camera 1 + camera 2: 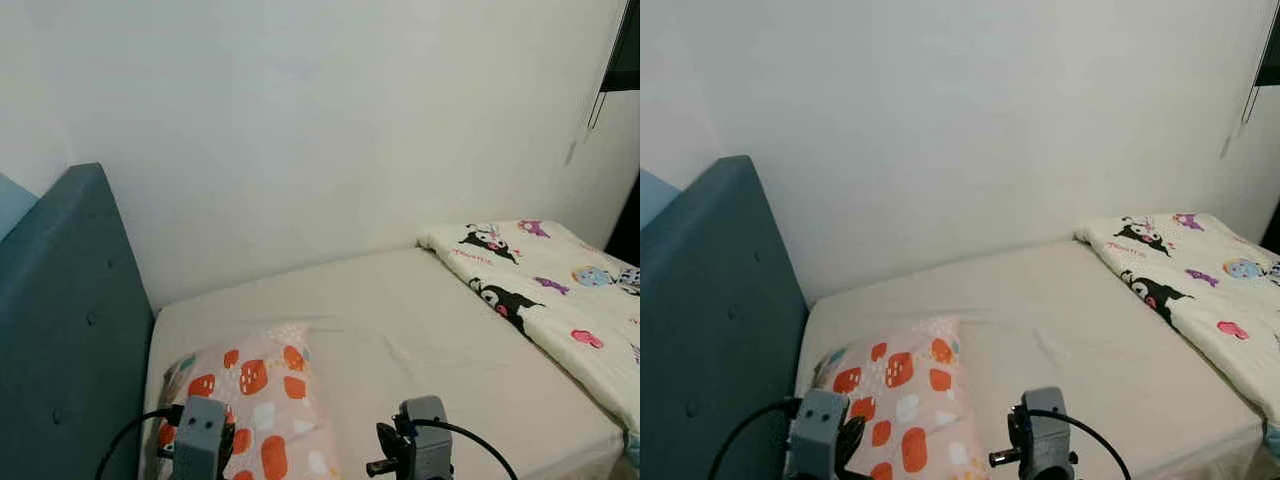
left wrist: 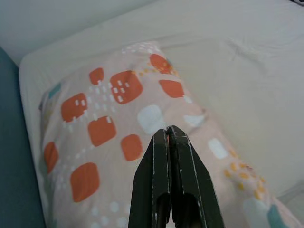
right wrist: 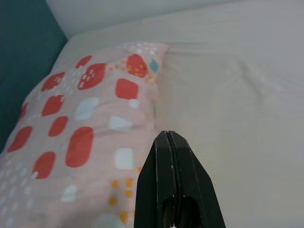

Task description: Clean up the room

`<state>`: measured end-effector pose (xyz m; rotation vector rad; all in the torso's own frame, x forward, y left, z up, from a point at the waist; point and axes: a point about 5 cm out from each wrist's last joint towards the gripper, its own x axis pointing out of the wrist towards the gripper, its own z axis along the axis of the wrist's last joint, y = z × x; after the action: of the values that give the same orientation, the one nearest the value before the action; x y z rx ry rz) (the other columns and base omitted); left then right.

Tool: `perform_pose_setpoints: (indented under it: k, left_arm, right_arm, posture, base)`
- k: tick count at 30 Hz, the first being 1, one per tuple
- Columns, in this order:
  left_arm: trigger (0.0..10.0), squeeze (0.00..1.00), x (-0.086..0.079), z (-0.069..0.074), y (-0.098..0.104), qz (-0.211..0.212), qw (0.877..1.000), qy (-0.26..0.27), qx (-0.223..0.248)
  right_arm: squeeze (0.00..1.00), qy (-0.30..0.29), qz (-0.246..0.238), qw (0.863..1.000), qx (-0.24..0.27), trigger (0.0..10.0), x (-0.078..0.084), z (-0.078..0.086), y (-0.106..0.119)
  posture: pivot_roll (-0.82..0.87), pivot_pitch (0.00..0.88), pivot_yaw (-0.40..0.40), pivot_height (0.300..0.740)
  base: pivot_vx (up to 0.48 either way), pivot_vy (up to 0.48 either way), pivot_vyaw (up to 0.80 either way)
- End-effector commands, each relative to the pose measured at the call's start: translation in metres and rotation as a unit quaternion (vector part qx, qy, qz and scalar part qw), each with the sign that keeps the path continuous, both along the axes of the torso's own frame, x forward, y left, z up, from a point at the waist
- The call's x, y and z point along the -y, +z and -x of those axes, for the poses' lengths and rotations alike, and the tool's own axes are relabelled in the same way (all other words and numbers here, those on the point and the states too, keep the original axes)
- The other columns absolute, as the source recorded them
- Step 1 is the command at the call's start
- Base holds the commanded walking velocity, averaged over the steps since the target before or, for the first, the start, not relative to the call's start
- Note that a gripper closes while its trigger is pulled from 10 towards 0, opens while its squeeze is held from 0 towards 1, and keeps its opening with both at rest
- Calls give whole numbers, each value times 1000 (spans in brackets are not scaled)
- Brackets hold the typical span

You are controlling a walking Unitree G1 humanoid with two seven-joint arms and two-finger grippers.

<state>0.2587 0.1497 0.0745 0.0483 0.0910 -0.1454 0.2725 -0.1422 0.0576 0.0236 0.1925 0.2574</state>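
A pink pillow with orange and white squares lies on the cream sheet of the bed, close to the teal headboard. A white blanket printed with cartoon figures is folded along the bed's right side. My left gripper hovers above the pillow with its fingers pressed together and nothing between them. Over the pillow's edge, where it meets the sheet, my right gripper is shut too and holds nothing. Both wrists show at the bottom of the eye views.
A white wall runs behind the bed. A dark object hangs on the wall at the upper right, with a cord below it. The bed lies beneath my wrists.
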Motion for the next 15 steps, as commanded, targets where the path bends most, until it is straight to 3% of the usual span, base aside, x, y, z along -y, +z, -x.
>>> perform_pose_setpoints:
  k: [1, 15]
  left_arm:
    - [10000, 0, 0, 3, -4, 0, 1000, 3, -9]
    - [10000, 0, -3, 2, -3, -5, 1000, 5, -10]
  right_arm:
    - [0, 0, -2, 1000, -5, 10000, -1, 1, -3]
    - [0, 3, -2, 1000, -8, 10000, -1, 1, -4]
  posture:
    - [-46, 68, 8, 740]
    - [-44, 75, 9, 740]
  base:
    - [0, -270, 0]
    - [0, -271, 0]
